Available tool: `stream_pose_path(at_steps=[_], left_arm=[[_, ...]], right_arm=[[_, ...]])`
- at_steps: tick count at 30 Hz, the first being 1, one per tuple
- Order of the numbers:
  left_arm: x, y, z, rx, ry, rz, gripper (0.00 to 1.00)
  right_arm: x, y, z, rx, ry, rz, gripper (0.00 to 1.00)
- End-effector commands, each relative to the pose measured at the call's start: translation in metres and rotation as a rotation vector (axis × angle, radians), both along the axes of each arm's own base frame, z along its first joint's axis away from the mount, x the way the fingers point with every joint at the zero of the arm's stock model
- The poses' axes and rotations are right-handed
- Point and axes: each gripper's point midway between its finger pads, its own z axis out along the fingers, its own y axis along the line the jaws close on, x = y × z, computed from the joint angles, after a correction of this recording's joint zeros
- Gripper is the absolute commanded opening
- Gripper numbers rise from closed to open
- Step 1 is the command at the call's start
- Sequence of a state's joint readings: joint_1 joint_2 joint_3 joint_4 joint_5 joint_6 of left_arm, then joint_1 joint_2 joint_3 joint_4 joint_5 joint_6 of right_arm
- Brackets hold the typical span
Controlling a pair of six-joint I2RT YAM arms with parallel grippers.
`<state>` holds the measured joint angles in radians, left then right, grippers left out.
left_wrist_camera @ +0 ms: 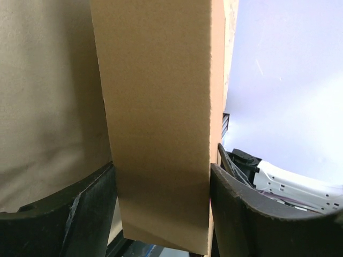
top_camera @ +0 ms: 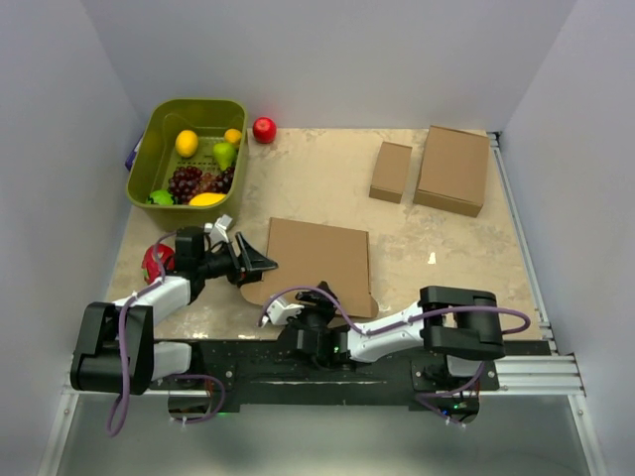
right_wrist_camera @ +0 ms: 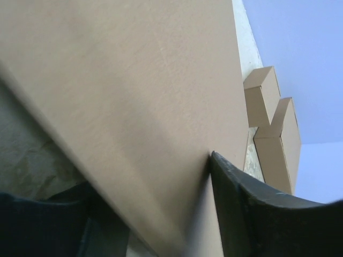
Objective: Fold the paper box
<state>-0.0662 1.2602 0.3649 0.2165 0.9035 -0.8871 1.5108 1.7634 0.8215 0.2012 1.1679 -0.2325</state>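
Note:
The paper box (top_camera: 322,253) lies flat as a brown cardboard slab in the middle of the table. My left gripper (top_camera: 260,266) is at its left edge. In the left wrist view the box's side wall (left_wrist_camera: 155,107) fills the gap, and both black fingers (left_wrist_camera: 91,214) press against it, so the left gripper (left_wrist_camera: 161,214) is shut on it. My right gripper (top_camera: 319,300) is at the near edge. There the paper box (right_wrist_camera: 134,80) runs between the jaws: one finger (right_wrist_camera: 241,203) touches its top face and the other sits under it, blurred. The right gripper (right_wrist_camera: 155,214) is closing on it.
A green basket (top_camera: 159,124) of fruit stands at the back left with a red apple (top_camera: 264,129) beside it. A small brown box (top_camera: 391,172) and a medium flat brown box (top_camera: 452,169) sit at the back right. A red object (top_camera: 156,263) lies by the left arm.

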Motion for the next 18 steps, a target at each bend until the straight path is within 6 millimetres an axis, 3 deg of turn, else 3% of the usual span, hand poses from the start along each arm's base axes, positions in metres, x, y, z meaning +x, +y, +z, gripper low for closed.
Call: stream_pose_path(at_steps=[1,4,6,7,10,12,14,18], left_arm=[[0.001,-0.005,0.021,-0.052,-0.04,-0.05,0.07],[0.002,-0.005,0.023,-0.053,-0.05,-0.054,0.14],[0.004,-0.005,0.027,-0.052,-0.082,-0.053,0.27],[0.007,-0.004,0.029,-0.046,-0.102,-0.045,0.4],[0.011,-0.002,0.035,-0.03,-0.167,-0.028,0.6],[0.006,-0.003,0.033,-0.058,-0.151,-0.019,0.6],[0.005,-0.005,0.041,-0.106,-0.164,-0.004,0.52],[-0.003,-0.008,0.043,-0.162,-0.136,-0.008,0.34]], right_arm=[[0.01,0.001,0.002,0.042,-0.016,-0.026,0.46],[0.007,0.007,0.003,0.052,0.013,0.013,0.38],[0.006,0.006,0.004,0.061,0.038,0.024,0.33],[0.005,0.005,0.003,0.057,0.054,0.021,0.31],[0.005,0.0,0.003,0.056,0.089,0.021,0.27],[0.005,-0.002,0.003,0.044,0.094,0.023,0.27],[0.005,-0.002,0.001,0.033,0.094,0.016,0.31],[0.007,0.0,0.002,0.028,0.079,0.002,0.58]])
